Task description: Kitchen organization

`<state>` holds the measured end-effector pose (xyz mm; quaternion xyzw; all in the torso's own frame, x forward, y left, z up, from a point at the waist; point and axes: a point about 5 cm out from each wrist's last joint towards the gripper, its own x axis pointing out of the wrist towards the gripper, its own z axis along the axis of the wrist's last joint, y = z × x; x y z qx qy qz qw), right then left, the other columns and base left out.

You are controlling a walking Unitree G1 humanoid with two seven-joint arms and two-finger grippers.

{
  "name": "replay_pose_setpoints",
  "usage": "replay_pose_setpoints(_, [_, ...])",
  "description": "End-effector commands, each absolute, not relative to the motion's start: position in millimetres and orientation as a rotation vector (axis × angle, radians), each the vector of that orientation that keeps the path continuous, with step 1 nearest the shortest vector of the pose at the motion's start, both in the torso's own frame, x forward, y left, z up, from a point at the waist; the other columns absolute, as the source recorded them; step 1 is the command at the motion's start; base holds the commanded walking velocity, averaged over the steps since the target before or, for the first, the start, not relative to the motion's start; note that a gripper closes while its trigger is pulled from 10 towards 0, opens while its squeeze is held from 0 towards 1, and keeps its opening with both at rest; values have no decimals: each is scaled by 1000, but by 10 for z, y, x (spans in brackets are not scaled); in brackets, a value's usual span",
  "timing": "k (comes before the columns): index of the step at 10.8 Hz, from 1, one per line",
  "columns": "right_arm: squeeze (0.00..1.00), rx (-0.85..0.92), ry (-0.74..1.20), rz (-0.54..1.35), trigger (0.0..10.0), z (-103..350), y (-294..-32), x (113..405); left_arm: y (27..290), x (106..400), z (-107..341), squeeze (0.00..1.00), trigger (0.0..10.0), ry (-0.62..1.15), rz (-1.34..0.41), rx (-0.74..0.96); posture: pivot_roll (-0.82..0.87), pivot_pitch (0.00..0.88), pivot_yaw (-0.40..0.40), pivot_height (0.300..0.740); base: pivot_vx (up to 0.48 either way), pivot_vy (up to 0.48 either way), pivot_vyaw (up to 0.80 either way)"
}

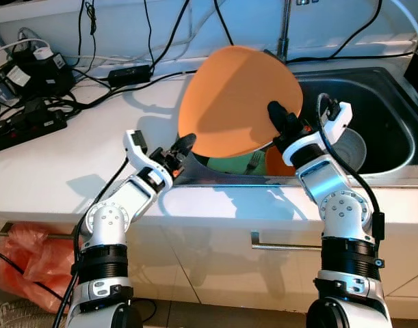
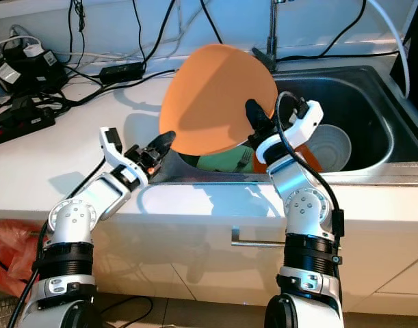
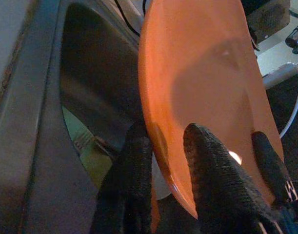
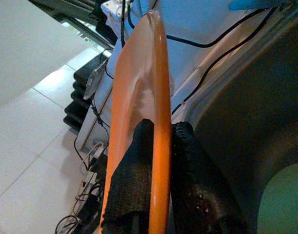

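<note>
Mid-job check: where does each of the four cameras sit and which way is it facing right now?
Left eye: on the head, looking down at the white countertop, steel sink and both silver arms.
Right eye: same scene, slightly shifted.
Left wrist: along the left claw, fingers open around the round orange plastic plate rim, sink behind.
Right wrist: along the right claw, clamping the plate's rim edge-on, cables beyond.
Shared: every view shows the plate, gripped by the right claw.

White countertop (image 1: 72,171) carries steel sink (image 1: 393,130) set into it on right. Black power strips (image 1: 24,126) and black adapters (image 1: 31,72) lie at its far left. Black cables (image 1: 133,85) trail across it near back wall. Small black box (image 1: 128,74) sits among cables.
</note>
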<state>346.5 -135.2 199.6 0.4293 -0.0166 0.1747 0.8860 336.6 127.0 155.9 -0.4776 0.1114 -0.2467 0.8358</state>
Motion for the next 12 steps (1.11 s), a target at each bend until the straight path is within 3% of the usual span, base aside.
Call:
replay_pose_setpoints(1, [0,877,-73,380,6157,2121,-1286,3496,1296,3355,1587,1000,10000,219,-521,-954,81,21,166,740,0,0,0])
replay_pose_setpoints(2, [0,877,-81,355,8627,2120,-1299,3512,1259,3342,1588,1000,10000,216,-518,-934,84,22,163,740,0,0,0])
replay_pose_setpoints(3, [0,878,-86,335,10000,2118,-1311,3527,1246,3336,1590,1000,10000,213,-515,-921,87,21,162,740,0,0,0])
replay_pose_setpoints(6, [0,842,-115,150,10000,2061,-1519,3627,1208,3287,1639,1000,10000,199,-579,-820,92,24,163,740,0,0,0])
replay_pose_setpoints(9, [0,716,-120,-105,10000,1897,-1960,3721,1106,3178,1626,1000,10000,229,-687,-589,106,32,168,740,0,0,0])
replay_pose_setpoints(12, [0,607,-126,-232,10000,1875,-2351,3764,1075,3095,1633,1000,10000,208,-731,-377,125,38,164,740,0,0,0])
